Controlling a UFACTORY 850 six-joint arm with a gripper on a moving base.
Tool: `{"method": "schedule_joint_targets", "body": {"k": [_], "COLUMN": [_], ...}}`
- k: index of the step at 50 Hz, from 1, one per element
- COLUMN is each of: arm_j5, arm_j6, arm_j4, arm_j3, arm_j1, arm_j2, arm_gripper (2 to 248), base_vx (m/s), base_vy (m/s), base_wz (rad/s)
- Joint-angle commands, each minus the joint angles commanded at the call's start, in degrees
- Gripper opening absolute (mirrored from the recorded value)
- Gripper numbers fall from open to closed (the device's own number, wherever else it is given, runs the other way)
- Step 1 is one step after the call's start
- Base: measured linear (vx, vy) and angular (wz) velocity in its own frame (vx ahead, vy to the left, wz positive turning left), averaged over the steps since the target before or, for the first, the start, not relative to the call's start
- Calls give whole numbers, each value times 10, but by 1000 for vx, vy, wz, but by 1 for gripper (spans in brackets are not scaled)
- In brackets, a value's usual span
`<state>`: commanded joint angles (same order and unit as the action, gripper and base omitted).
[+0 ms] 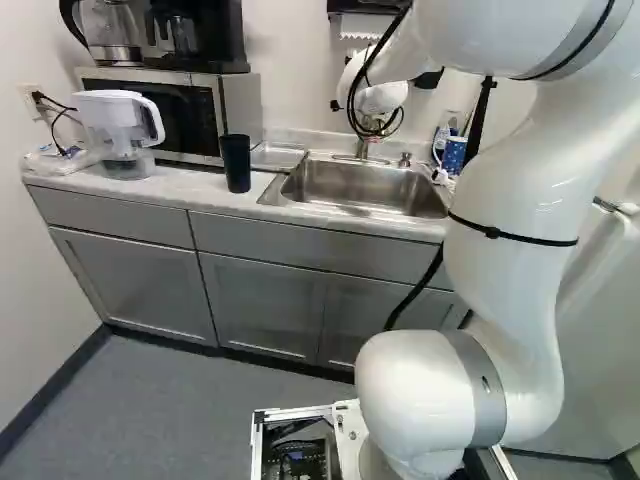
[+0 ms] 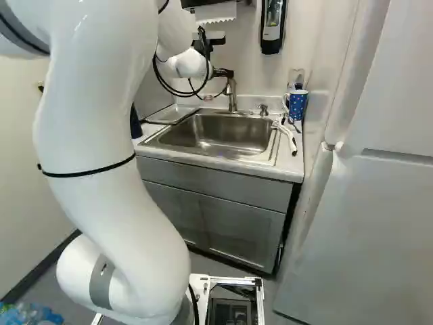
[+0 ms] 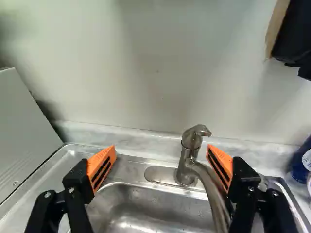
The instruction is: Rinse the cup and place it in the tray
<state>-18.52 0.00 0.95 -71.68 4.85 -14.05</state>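
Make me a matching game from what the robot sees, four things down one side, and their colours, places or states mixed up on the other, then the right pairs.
Things
1. Cup
2. Pitcher
3. Mug
4. Gripper

Descriptions
A. Blue with white dots
B. Fingers spread wide apart
C. Dark, upright on the counter
D. White, at the left of the left base view

Right pairs: 1-C, 2-D, 3-A, 4-B
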Motion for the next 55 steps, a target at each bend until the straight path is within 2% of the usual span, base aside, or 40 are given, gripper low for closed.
{"method": "schedule_joint_targets", "body": {"k": [15, 42, 55], "arm_j5": [15, 13, 4], "arm_j6": [0, 0, 0], "arm_j4": [0, 0, 0], "arm_j3": [-38, -105, -117], "arm_j1": [1, -2, -2], "arm_j2": [-33, -91, -100], "arm_gripper": [247, 247, 247], "base_vx": [0, 0, 0], "base_vy": [0, 0, 0], "base_wz": [0, 0, 0]}}
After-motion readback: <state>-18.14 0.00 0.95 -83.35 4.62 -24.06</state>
